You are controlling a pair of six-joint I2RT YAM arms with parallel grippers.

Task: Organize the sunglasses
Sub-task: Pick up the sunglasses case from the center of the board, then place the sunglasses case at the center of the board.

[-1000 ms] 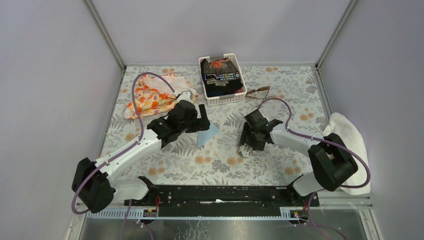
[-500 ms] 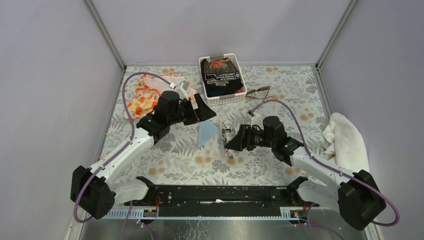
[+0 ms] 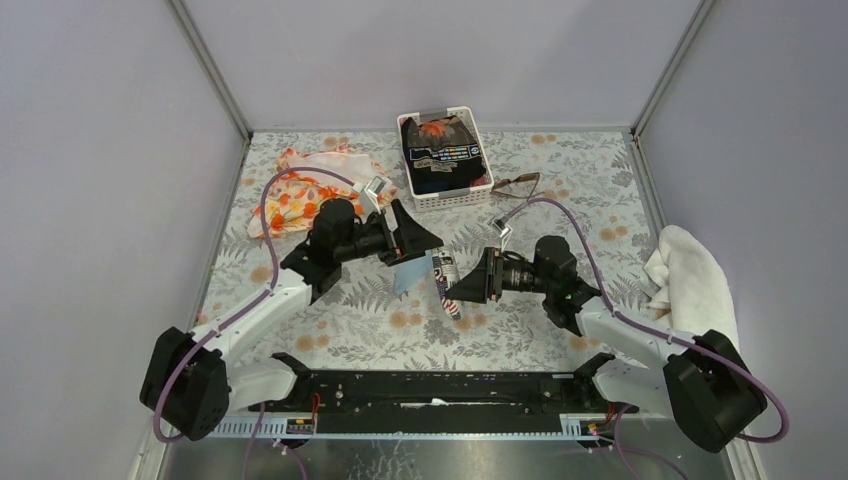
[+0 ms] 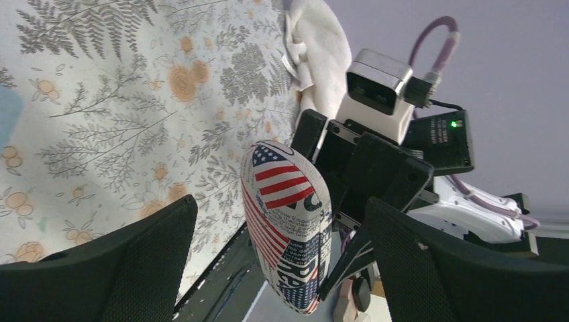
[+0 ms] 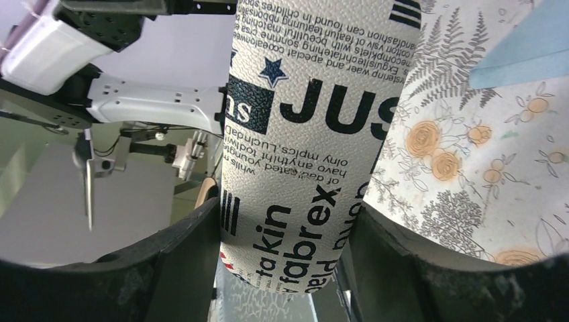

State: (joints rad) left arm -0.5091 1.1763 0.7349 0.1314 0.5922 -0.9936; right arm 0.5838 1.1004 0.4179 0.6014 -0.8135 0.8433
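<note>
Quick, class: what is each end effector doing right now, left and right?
Left end effector: open, gripping nothing.
Right end effector: closed on the printed tube case.

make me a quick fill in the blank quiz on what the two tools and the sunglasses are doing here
1. The printed case is gripped by the right tool, not the ____ one.
2. The left tool faces that case with its jaws ____.
3. The sunglasses lie beside the white basket, held by ____ tool.

Missing words: left; open; neither
</note>
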